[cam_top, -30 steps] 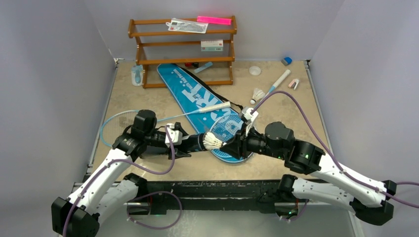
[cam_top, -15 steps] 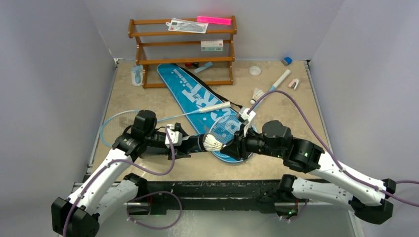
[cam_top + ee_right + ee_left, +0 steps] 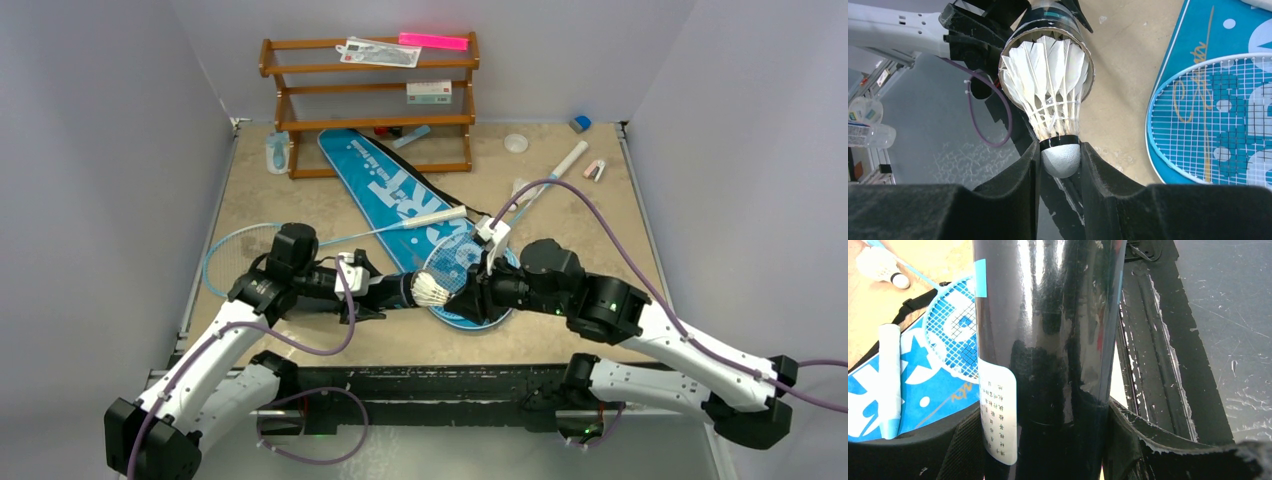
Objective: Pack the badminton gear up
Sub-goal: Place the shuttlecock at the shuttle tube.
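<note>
My left gripper is shut on the black tube, held level with its open mouth facing right. In the left wrist view the tube fills the space between the fingers. My right gripper is shut on the cork of a white shuttlecock. In the right wrist view the feathers sit just inside the tube mouth, the cork pinched between the pads. The blue SPORT bag lies behind, with one racket head on it. The other racket lies at left. A second shuttlecock lies beyond.
The brown wooden rack stands at the back with small items on it. A pale-blue bottle stands at its left. A white disc, a blue block and a small clip lie at back right. The black front rail runs below the grippers.
My right gripper has barely moved with the shuttlecock, its feathers already at the tube mouth before. The left arm and tube have stayed still.
</note>
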`<control>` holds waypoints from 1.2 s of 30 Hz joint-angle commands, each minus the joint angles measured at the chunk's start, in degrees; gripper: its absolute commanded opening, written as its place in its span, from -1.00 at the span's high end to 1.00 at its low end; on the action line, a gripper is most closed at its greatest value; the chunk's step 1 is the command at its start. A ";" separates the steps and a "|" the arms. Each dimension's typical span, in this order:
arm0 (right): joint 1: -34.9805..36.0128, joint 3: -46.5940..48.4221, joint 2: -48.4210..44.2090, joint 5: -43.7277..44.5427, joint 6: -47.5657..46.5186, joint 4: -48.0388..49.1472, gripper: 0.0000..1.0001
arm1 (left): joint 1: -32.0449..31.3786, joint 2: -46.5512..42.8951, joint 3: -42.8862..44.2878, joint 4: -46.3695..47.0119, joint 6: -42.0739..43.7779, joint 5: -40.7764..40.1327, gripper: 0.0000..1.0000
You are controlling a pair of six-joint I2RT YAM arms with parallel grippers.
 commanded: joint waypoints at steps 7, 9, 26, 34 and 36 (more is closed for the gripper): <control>-0.02 6.32 3.25 -2.23 -0.44 -7.03 0.75 | 0.26 1.25 0.62 -1.80 3.37 -0.33 0.51; -0.10 6.89 3.72 -2.35 -0.60 -8.00 0.74 | 0.06 1.30 0.56 -1.93 3.63 -0.55 0.51; -0.06 7.14 5.17 -2.78 -0.69 -8.30 0.76 | -0.27 -3.20 -0.21 0.56 4.39 1.65 0.51; -0.04 8.48 6.67 -4.53 -1.63 -9.52 0.77 | -0.27 -1.82 0.26 -1.33 5.80 -0.13 0.53; -0.09 9.03 7.31 -5.45 -2.18 -10.12 0.77 | -0.34 -1.51 0.25 -1.46 5.80 -0.73 0.53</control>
